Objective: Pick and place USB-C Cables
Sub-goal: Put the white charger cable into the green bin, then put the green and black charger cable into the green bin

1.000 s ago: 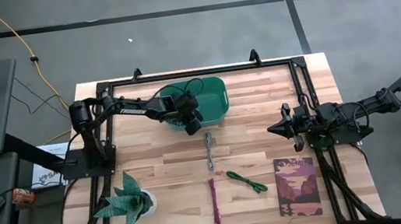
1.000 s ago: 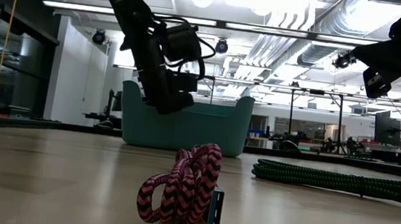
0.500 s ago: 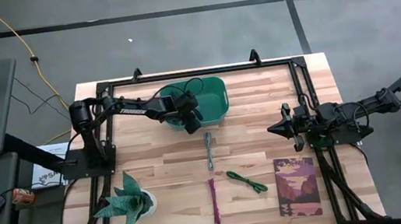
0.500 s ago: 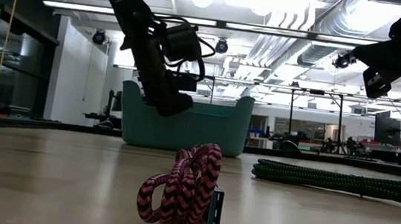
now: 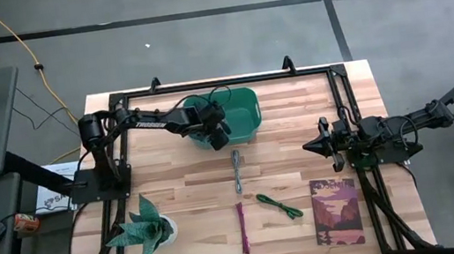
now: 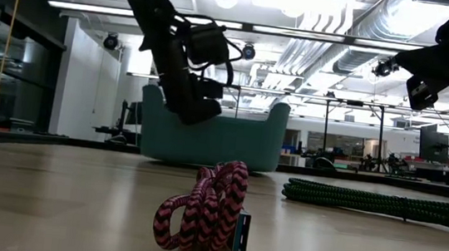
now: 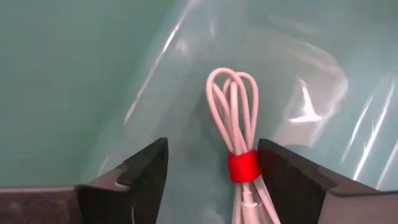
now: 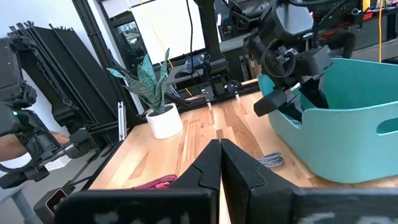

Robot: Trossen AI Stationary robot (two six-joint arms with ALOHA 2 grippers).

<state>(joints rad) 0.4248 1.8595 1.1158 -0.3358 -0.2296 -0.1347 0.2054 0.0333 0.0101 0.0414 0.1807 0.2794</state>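
Observation:
A white cable bundle (image 7: pixel 233 118) with a red tie (image 7: pixel 242 165) lies on the floor of the teal bin (image 5: pixel 242 107). My left gripper (image 7: pixel 211 155) hangs open over it inside the bin, one finger on either side of the bundle; I cannot see it touching. On the table in front of the bin lie a grey cable (image 5: pixel 238 168), a maroon cable (image 5: pixel 242 225) and a green cable (image 5: pixel 278 205). My right gripper (image 5: pixel 308 146) waits shut above the table's right side.
A potted plant (image 5: pixel 148 229) stands at the near left and a book (image 5: pixel 337 211) lies at the near right. A black frame rail (image 5: pixel 221 81) runs along the table's far edge. Bare wood lies between the cables and the bin.
My left gripper has opened over the bin and risen a little. The teal bin has shifted slightly, as the low view shows.

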